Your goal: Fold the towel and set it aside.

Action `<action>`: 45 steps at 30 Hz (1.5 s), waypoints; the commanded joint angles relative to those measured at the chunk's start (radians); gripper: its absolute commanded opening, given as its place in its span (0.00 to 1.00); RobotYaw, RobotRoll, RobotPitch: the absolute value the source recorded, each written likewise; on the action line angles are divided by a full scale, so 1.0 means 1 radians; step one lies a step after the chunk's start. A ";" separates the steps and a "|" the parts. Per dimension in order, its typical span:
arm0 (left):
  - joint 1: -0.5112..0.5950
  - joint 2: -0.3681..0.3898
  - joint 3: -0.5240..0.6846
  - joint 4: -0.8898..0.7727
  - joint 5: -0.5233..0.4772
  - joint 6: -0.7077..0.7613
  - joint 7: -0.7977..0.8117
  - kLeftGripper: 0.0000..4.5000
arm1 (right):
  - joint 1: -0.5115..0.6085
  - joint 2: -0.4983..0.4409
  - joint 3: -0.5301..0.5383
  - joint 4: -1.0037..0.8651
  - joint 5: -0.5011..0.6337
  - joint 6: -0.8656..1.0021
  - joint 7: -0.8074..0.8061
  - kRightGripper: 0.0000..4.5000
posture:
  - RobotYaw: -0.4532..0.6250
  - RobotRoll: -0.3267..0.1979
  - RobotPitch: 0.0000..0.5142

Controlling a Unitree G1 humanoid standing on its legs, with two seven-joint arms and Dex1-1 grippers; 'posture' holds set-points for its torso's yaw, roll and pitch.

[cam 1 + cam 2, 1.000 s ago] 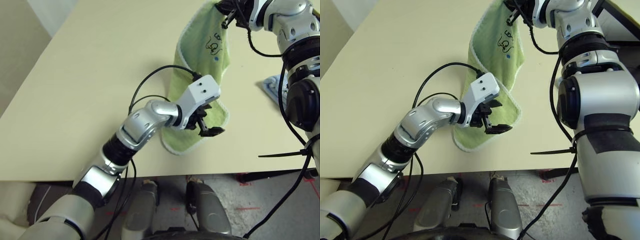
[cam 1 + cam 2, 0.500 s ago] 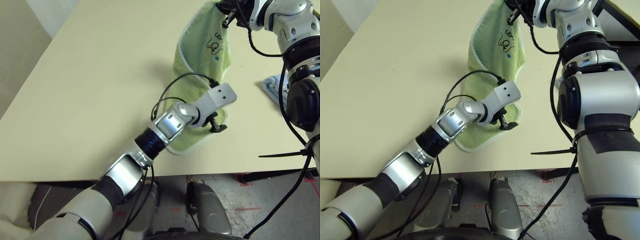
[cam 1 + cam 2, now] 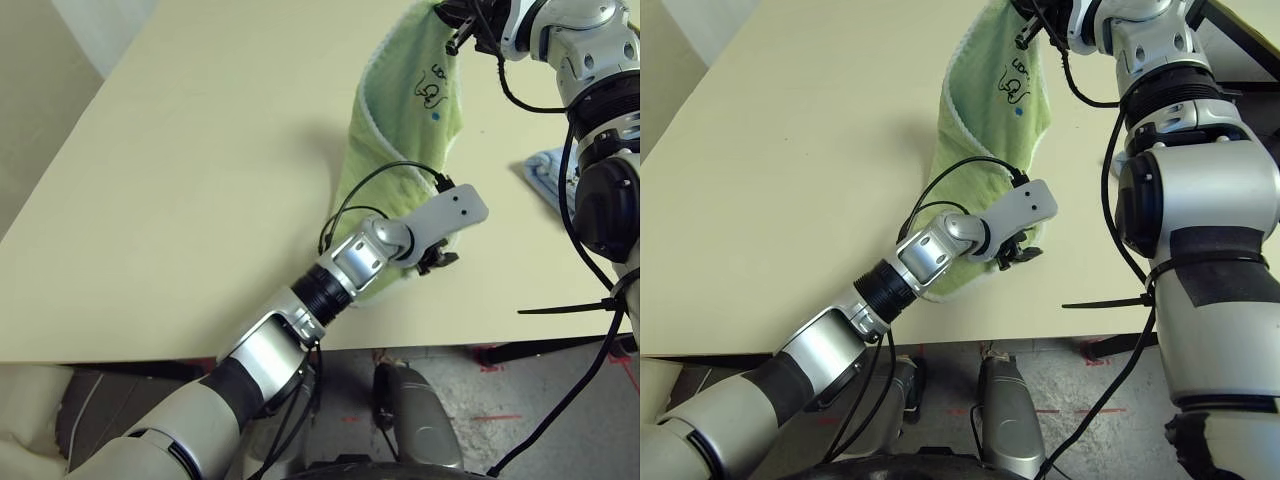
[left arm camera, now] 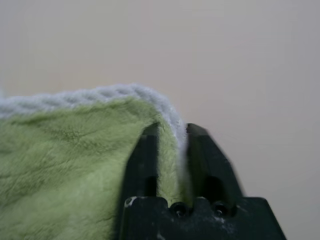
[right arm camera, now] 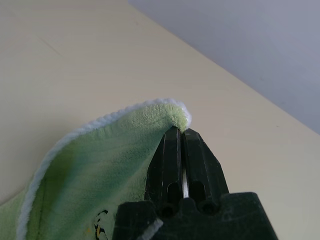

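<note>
While the right gripper pinches the towel [image 3: 405, 110], a blue cloth [image 3: 548, 172] lies beside it.

There is one light green towel [image 3: 405, 110] on one beige worktop [image 3: 200, 170]. Near the worktop's right edge lies one smaller light blue towel [image 3: 548, 172]. There are two grippers: one left gripper [image 4: 170, 150] and one right gripper [image 5: 181, 142], each with two black fingers.

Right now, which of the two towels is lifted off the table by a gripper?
The light green towel; the right gripper holds its top corner up. The light blue towel lies flat.
</note>
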 commanded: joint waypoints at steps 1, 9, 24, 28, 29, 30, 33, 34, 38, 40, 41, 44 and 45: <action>0.026 0.052 0.027 -0.032 0.024 0.054 -0.008 0.01 | 0.009 -0.012 0.004 -0.020 -0.001 0.002 -0.003 0.00 | 0.51 0.62 0.16; 0.086 0.201 0.155 -0.336 -0.046 0.208 -0.049 0.01 | 0.050 -0.029 -0.009 -0.017 0.012 -0.002 0.008 0.00 | 0.54 0.62 0.16; 0.016 0.590 0.832 -0.732 -0.491 0.674 -0.130 0.01 | 0.230 -0.196 -0.090 -0.011 0.084 -0.053 0.156 0.00 | 0.58 0.62 0.18; -0.004 0.680 0.882 -0.641 -0.504 0.628 -0.111 0.01 | 0.275 -0.238 -0.118 -0.009 0.108 -0.064 0.196 0.00 | 0.59 0.62 0.17; -0.009 0.693 0.890 -0.625 -0.508 0.619 -0.106 0.01 | 0.284 -0.248 -0.125 -0.009 0.116 -0.064 0.209 0.00 | 0.59 0.62 0.17; -0.012 0.703 0.894 -0.615 -0.513 0.612 -0.103 0.01 | 0.288 -0.254 -0.130 -0.009 0.121 -0.063 0.217 0.00 | 0.59 0.62 0.17; -0.026 0.724 0.909 -0.587 -0.519 0.589 -0.083 0.01 | 0.306 -0.281 -0.156 -0.008 0.147 -0.056 0.262 0.00 | 0.59 0.62 0.16; -0.028 0.738 0.912 -0.573 -0.516 0.574 -0.079 0.01 | 0.313 -0.295 -0.168 -0.008 0.159 -0.048 0.289 0.00 | 0.59 0.62 0.16; -0.039 0.778 0.917 -0.519 -0.515 0.526 -0.066 0.01 | 0.319 -0.339 -0.203 -0.011 0.213 0.029 0.436 0.00 | 0.59 0.62 0.16; -0.046 0.792 0.917 -0.502 -0.522 0.513 -0.064 0.01 | 0.314 -0.353 -0.212 -0.017 0.233 0.081 0.506 0.00 | 0.59 0.62 0.16; -0.050 0.798 0.917 -0.493 -0.524 0.508 -0.063 0.01 | 0.312 -0.361 -0.211 -0.020 0.239 0.107 0.547 0.00 | 0.59 0.62 0.17; -0.064 0.816 0.915 -0.457 -0.525 0.487 -0.064 0.01 | 0.305 -0.398 -0.188 -0.034 0.237 0.218 0.714 0.00 | 0.58 0.62 0.16; -0.067 0.821 0.913 -0.448 -0.527 0.483 -0.065 0.01 | 0.306 -0.407 -0.176 -0.039 0.232 0.246 0.762 0.00 | 0.58 0.62 0.16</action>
